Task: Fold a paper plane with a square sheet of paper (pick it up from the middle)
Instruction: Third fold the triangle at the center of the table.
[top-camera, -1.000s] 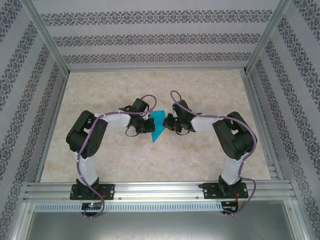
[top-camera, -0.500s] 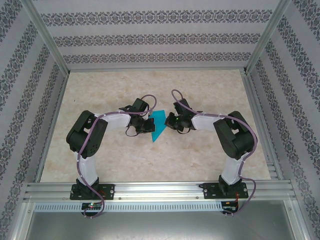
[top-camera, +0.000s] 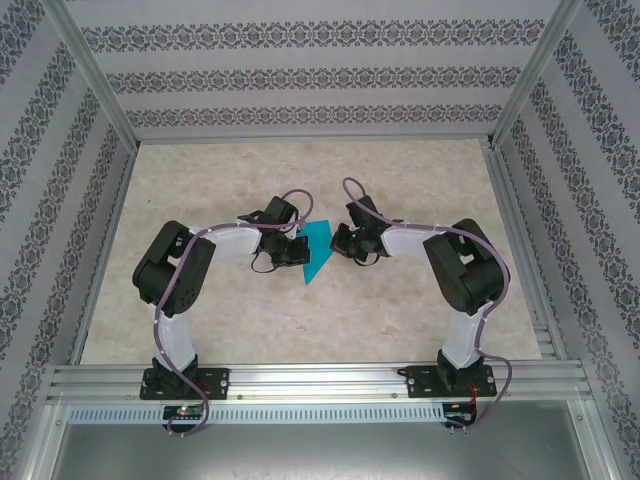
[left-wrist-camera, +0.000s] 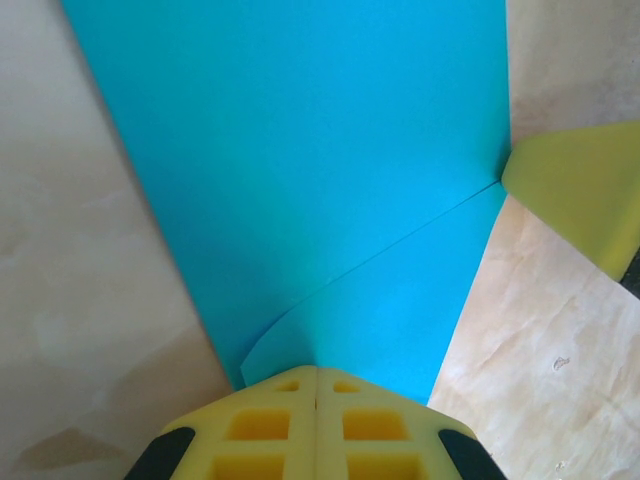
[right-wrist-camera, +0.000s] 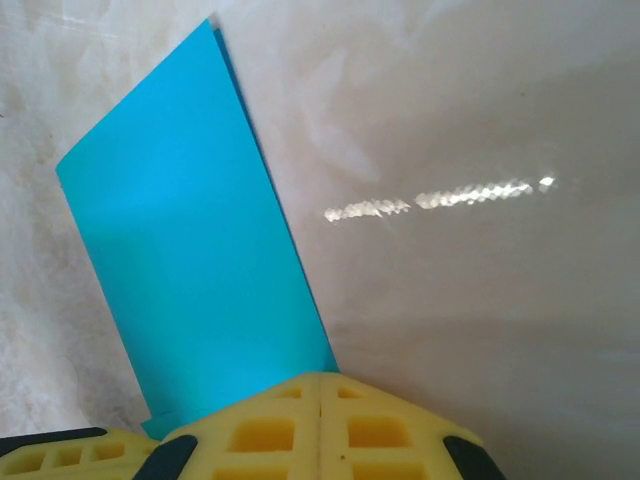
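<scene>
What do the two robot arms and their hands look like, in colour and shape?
Both the left arm and the right arm have white links and bulky black joints, with a purple cable running along each. The left hand and the right hand have yellow fingers with square hollows in a grid.

The right end effector (top-camera: 336, 244) has edged slightly right and toward the back, and its elbow has shifted left.

The left arm (top-camera: 172, 300) and right arm (top-camera: 463, 300) are showing black joints, white links, purple cables (top-camera: 293, 194); yellow fingers (left-wrist-camera: 260, 430) are bearing square recesses.
</scene>
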